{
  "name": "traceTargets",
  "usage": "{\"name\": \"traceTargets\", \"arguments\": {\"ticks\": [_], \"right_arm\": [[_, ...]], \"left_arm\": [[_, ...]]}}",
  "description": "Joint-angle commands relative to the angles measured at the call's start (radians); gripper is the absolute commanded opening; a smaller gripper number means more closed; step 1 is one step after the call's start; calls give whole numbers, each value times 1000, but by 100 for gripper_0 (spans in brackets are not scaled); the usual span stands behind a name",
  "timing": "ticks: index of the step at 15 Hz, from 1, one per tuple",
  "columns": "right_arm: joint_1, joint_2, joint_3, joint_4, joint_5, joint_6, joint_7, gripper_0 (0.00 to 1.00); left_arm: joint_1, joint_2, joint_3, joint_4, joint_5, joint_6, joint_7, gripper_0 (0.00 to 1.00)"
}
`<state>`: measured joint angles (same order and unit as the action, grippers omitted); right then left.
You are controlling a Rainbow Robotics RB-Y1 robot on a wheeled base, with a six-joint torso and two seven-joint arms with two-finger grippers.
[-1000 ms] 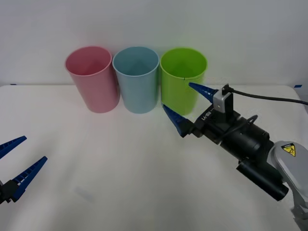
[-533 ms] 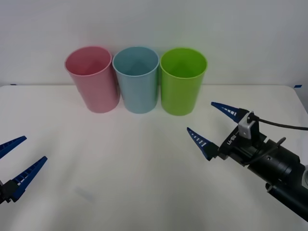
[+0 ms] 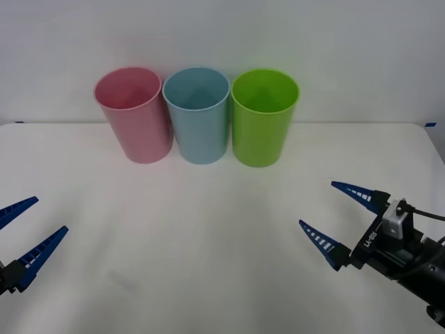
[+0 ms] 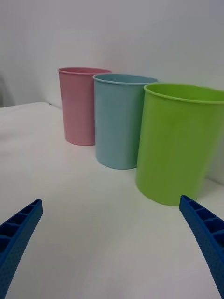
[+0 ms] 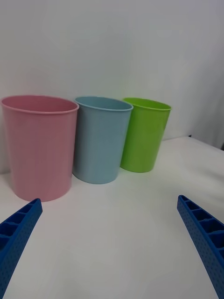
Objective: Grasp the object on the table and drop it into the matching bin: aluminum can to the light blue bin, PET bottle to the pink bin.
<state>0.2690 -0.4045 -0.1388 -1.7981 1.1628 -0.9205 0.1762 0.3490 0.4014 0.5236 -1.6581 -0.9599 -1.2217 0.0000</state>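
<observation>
Right gripper (image 3: 345, 219) hung released over the white surface (image 3: 208, 236) at the right side of the table; left gripper (image 3: 24, 233) sat released too.

Lime green bin (image 3: 265, 117): tall, round, slightly tapered plastic cup shape, upright, open top. It stands at the far side, rightmost in the row of three, just beside its neighbour; touching or not, cannot tell. Inside looks plain green, nothing seen in it from the front view. In the right wrist view it is the nearest and largest of the row (image 4: 181, 142); in the left wrist view the farthest (image 5: 144, 133). Plain white wall (image 3: 222, 35) runs behind the row. Small dark blue mark (image 3: 432, 124) at the far right edge, another (image 3: 18, 122) at the far left edge.
</observation>
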Motion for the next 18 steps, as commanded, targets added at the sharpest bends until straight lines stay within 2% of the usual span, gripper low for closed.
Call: {"name": "traceTargets", "arguments": {"ticks": [1, 6, 9, 18], "right_arm": [[41, 1, -59, 0, -11, -83, 0, 100], [90, 1, -179, 85, -61, -241, 6, 100], [104, 1, -219, 131, -80, -313, 16, 100], [168, -1, -240, 132, -84, -324, 16, 100]], "left_arm": [[0, 0, 0, 0, 0, 0, 0, 100], [0, 0, 0, 0, 0, 0, 0, 100], [0, 0, 0, 0, 0, 0, 0, 100], [0, 0, 0, 0, 0, 0, 0, 100]]}}
